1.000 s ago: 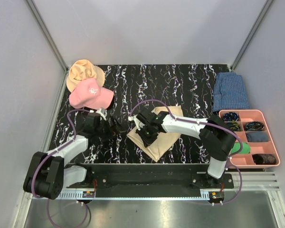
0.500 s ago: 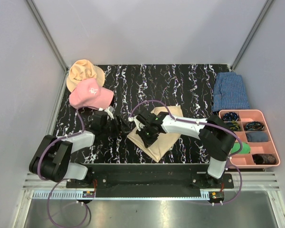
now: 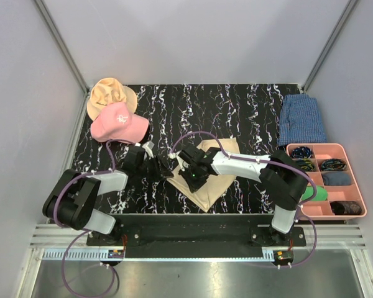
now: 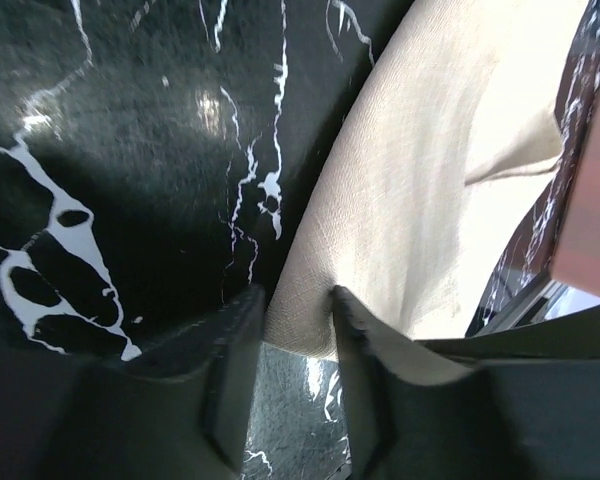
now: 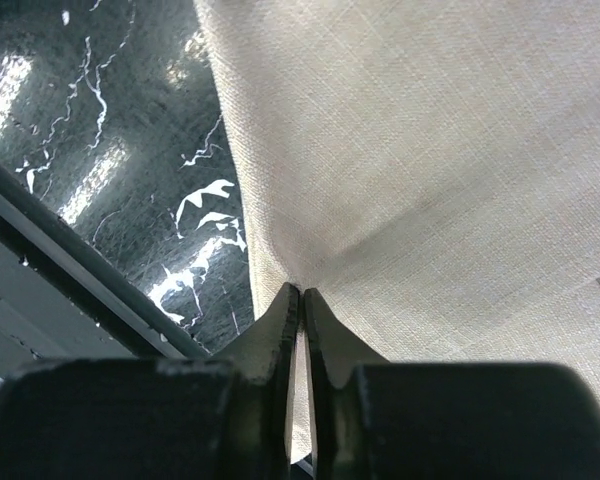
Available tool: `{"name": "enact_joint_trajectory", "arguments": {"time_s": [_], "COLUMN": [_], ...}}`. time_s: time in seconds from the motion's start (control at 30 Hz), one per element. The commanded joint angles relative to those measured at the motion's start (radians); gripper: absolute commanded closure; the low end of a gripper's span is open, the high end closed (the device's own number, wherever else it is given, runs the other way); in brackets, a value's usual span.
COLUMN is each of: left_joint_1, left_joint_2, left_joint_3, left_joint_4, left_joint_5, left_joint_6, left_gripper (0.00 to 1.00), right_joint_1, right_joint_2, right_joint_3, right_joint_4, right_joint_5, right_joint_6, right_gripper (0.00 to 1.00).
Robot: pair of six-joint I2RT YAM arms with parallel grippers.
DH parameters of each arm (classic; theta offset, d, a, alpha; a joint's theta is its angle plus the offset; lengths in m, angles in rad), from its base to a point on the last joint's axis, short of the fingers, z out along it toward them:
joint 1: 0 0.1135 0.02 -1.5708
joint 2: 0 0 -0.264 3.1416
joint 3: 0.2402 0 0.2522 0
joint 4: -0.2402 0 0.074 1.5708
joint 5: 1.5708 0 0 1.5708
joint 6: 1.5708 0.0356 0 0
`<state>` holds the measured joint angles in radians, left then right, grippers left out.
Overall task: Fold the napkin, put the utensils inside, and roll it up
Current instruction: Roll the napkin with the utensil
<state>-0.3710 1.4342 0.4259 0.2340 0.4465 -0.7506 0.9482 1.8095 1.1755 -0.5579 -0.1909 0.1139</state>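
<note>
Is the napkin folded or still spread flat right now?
Folded: the napkin lies as a compact layered shape, an overlapping edge visible in the left wrist view.

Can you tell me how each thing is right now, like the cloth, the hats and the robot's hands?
napkin: folded, lying on the table, pinched by the right gripper
left gripper: closing on the napkin's edge
right gripper: shut on a napkin fold
pink cap: resting on the tan hat
tan hat: partly under the cap
blue checked cloth: folded
pink tray: filled compartments
</note>
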Motion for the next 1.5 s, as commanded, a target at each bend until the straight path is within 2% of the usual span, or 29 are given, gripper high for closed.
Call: {"name": "enact_joint_trajectory", "arguments": {"time_s": [0.0, 0.07, 0.17, 0.23, 0.27, 0.37, 0.57, 0.77, 1.23, 1.47], "left_joint_1": [-0.019, -0.019, -0.019, -0.019, -0.019, -0.019, -0.017, -0.013, 0.007, 0.038], "left_joint_2": [0.02, 0.022, 0.014, 0.002, -0.003, -0.014, -0.027, -0.038, -0.052, -0.057], "left_joint_3": [0.004, 0.013, 0.033, 0.053, 0.06, 0.092, 0.129, 0.145, 0.143, 0.143], "left_joint_4": [-0.002, -0.004, -0.022, -0.035, -0.054, -0.09, -0.12, -0.137, -0.148, -0.157], "left_joint_5": [0.03, 0.05, 0.069, 0.072, 0.072, 0.072, 0.095, 0.106, 0.115, 0.121], "left_joint_6": [0.008, 0.0, -0.007, -0.01, -0.013, -0.019, -0.049, -0.056, -0.062, -0.053], "left_gripper": [0.66, 0.76, 0.92, 0.96, 0.99, 1.0, 1.0, 1.0, 1.0, 1.0], "right_joint_1": [0.008, 0.008, 0.009, 0.012, 0.026, 0.073, 0.17, 0.238, 0.337, 0.353], "right_joint_2": [-0.012, -0.015, -0.038, -0.071, -0.084, -0.113, -0.085, -0.019, 0.103, 0.074], "right_joint_3": [0.006, 0.015, 0.032, 0.03, 0.024, 0.004, -0.019, -0.02, 0.012, -0.036], "right_joint_4": [0.023, 0.021, 0.026, 0.055, 0.073, 0.148, 0.266, 0.288, 0.257, 0.174], "right_joint_5": [0.054, 0.07, 0.093, 0.106, 0.131, 0.221, 0.424, 0.669, 0.913, 0.993], "right_joint_6": [0.02, 0.026, 0.046, 0.073, 0.087, 0.104, 0.133, 0.182, 0.23, 0.319], "right_gripper": [0.85, 0.78, 0.59, 0.41, 0.38, 0.27, 0.25, 0.25, 0.28, 0.34]}}
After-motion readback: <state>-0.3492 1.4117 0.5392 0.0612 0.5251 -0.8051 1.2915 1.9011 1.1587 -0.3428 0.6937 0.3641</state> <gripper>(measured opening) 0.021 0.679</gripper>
